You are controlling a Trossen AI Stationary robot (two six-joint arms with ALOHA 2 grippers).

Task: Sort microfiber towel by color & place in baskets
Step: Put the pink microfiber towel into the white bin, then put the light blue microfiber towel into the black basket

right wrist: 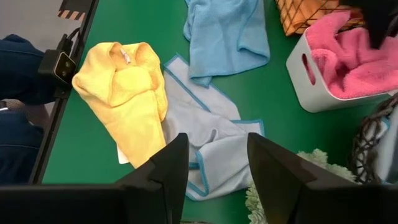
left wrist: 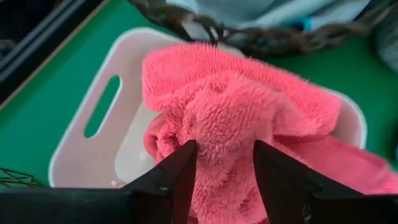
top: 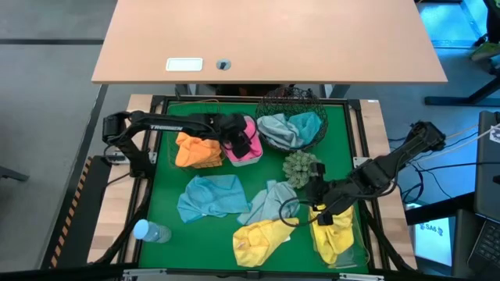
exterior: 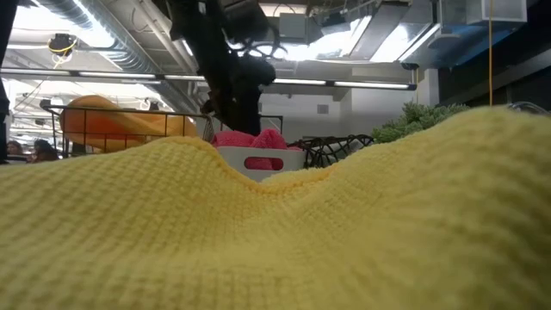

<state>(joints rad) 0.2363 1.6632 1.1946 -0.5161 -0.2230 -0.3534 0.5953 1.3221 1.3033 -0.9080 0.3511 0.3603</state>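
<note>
My left gripper (top: 240, 142) is open and points down into the small white tub (left wrist: 74, 143), its fingers astride a hump of the pink towel (left wrist: 236, 106) that lies in the tub. My right gripper (right wrist: 217, 174) is open and empty. It hovers over the mat near the spiky plant (top: 301, 166) and the clear tray (top: 355, 242), which holds a yellow towel (top: 332, 234). An orange towel (top: 195, 150) fills the dark wire basket. Grey and teal towels (top: 291, 127) lie in the round black mesh basket. A yellow towel (top: 262, 242) and two light-blue towels (top: 209, 195) (top: 269, 201) lie on the mat. My left gripper comes at the pink towel from above, one finger (left wrist: 180, 171) on each side of a raised fold (left wrist: 225, 155). The pile fills the gap and touches the fingers' inner sides. The towel rests heaped in the tub, not lifted.
A clear bottle with a blue cap (top: 148, 232) lies at the mat's near left corner. A yellow towel (exterior: 275, 232) blocks most of the low view. A wooden table (top: 266, 39) stands beyond the mat's far edge.
</note>
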